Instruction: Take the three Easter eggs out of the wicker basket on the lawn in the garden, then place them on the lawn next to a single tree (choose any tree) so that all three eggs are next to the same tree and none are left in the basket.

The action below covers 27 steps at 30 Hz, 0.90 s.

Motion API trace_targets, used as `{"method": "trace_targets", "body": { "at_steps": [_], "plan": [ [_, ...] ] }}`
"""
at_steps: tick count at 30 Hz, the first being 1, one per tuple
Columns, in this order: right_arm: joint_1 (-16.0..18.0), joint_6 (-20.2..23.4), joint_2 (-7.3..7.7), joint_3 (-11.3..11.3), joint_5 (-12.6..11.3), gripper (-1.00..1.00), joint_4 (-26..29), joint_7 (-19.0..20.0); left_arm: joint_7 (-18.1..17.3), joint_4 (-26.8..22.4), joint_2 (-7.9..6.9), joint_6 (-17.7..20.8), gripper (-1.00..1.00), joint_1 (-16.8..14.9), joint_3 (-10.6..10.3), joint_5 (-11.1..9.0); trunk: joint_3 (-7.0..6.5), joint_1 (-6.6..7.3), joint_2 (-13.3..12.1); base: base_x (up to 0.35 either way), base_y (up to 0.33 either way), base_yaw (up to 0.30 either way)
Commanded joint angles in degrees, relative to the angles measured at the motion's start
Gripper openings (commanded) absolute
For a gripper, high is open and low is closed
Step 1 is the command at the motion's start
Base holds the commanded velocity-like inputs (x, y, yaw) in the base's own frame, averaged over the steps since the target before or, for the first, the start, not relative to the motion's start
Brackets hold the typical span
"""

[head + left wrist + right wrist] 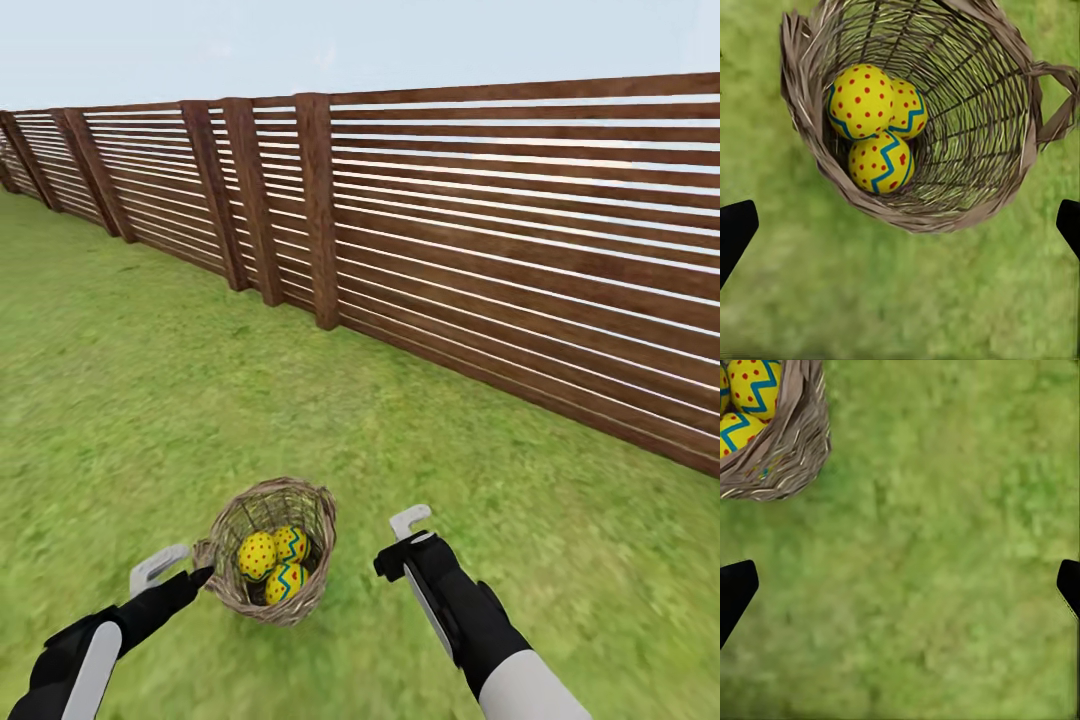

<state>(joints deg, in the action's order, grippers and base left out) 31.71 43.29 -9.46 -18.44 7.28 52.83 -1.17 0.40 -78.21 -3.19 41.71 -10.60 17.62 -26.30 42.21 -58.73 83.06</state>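
The wicker basket [318, 520] stands on the lawn [150, 380] just ahead of me, with three yellow Easter eggs [257, 555] lying together inside. My left gripper [178, 571] is open, its fingers right beside the basket's left rim. In the left wrist view the eggs [861, 101] rest against the basket wall [945, 217], beyond the open left gripper [900, 232]. My right gripper [400, 543] hovers open over grass to the right of the basket. In the right wrist view the right gripper [900, 592] faces bare grass, with the basket [787, 450] off to one side. The tree is out of view.
A brown slatted wooden fence [500, 250] runs diagonally across the back and right, a few steps beyond the basket. Grass stretches away to the left and ahead.
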Motion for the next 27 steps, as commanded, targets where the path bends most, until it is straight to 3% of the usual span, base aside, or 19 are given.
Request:
{"method": "trace_targets", "body": {
  "at_steps": [1,13,27],
  "plan": [
    [0.0,0.4,0.0,-0.1,0.3,1.0,0.1,-0.1,0.0,0.0,0.02,0.4,1.0,0.0,0.1,-0.2,0.05,0.0,0.0,0.059,-0.333,0.287],
    [0.0,0.5,-0.03,-0.9,0.3,1.0,0.1,-0.1,0.0,0.1,-0.01,0.3,1.0,0.0,0.2,-0.2,0.05,0.0,0.0,0.162,-0.304,0.298],
    [0.0,0.2,-0.06,-1.0,0.2,1.0,-1.3,-0.1,0.2,-0.1,-0.79,0.5,1.0,-0.1,0.6,0.2,0.05,0.0,0.0,0.328,-0.015,0.293]
  ]
}}
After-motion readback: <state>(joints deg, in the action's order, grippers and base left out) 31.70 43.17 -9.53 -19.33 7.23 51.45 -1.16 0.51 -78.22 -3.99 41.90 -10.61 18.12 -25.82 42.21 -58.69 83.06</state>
